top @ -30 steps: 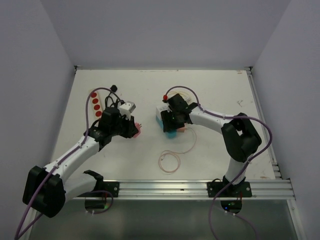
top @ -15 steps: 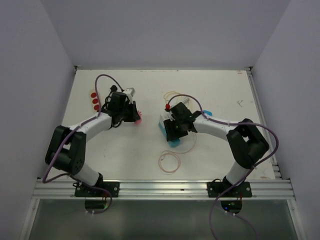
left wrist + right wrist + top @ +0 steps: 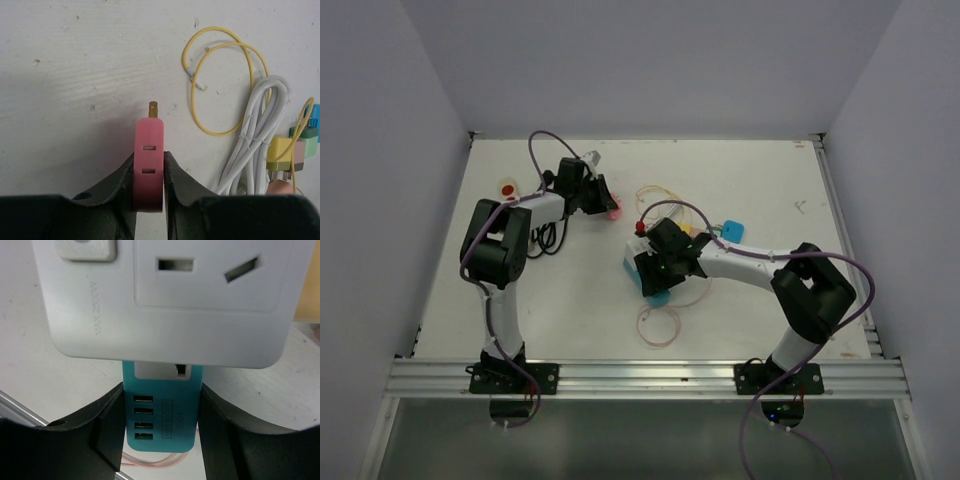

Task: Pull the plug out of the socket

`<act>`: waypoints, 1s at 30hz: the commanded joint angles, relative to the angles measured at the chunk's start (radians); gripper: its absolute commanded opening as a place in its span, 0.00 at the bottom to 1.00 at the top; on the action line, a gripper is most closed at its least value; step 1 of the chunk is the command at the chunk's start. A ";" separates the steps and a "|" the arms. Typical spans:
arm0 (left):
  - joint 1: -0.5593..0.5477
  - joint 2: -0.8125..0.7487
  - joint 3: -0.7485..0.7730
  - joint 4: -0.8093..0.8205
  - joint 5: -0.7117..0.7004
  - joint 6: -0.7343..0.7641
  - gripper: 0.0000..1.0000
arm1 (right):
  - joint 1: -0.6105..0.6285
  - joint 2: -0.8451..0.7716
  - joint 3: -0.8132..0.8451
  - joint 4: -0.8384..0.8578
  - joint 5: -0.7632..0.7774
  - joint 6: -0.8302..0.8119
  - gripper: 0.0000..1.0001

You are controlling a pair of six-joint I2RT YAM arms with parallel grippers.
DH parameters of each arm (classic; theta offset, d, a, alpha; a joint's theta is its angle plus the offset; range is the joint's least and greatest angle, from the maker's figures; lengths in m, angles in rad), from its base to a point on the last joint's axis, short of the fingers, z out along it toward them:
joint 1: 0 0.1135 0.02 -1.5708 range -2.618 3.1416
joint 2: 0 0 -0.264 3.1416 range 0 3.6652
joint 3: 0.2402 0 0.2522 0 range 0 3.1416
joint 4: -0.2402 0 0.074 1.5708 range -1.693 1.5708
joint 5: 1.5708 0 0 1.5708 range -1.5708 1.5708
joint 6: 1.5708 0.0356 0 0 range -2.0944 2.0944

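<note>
**A:** Nearest the near edge?

**B:** One thin pale-pink wire loop (image 3: 659, 325), loose on the white tabletop (image 3: 750, 170). Not held.

**A:** Next out?

**B:** One white plastic socket block (image 3: 165, 300) on its teal plastic USB base (image 3: 162, 415), about mid-tabletop. The right fingers (image 3: 102, 420) are partly closed on the base, one pressed to each flank. Both slots on the white face show empty.

**A:** Beyond that?

**B:** One yellow wire loop (image 3: 220, 80) and one bundled white cable (image 3: 255, 135), in the far half. Neither is in play.

**A:** And the plug?

**B:** One pink flat plastic plug (image 3: 148, 170), in the far half, left of middle, apart from the socket with bare tabletop between. The left fingers (image 3: 117, 187) are almost fully closed, pinching its two broad faces. Its long axis runs straight out along the fingers, with the brass pin (image 3: 153, 108) at the outer end, pointing away from the wrist. Height above the tabletop cannot be read.

**A:** Status?

**B:** Judged already off the socket, which lies to the plug's near right. The left arm has the plug and the right arm steadies the socket. Any setting-down would fall to the left arm.
</note>
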 commanded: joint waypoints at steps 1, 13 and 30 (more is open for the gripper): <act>0.004 0.054 0.046 0.065 0.049 -0.036 0.29 | 0.031 -0.027 0.044 0.034 -0.040 0.014 0.00; 0.065 -0.110 -0.012 -0.004 -0.026 -0.102 0.99 | 0.083 0.001 0.056 0.072 -0.027 0.083 0.00; 0.116 -0.858 -0.373 -0.392 -0.371 -0.156 0.97 | 0.221 0.197 0.285 0.170 0.115 0.353 0.65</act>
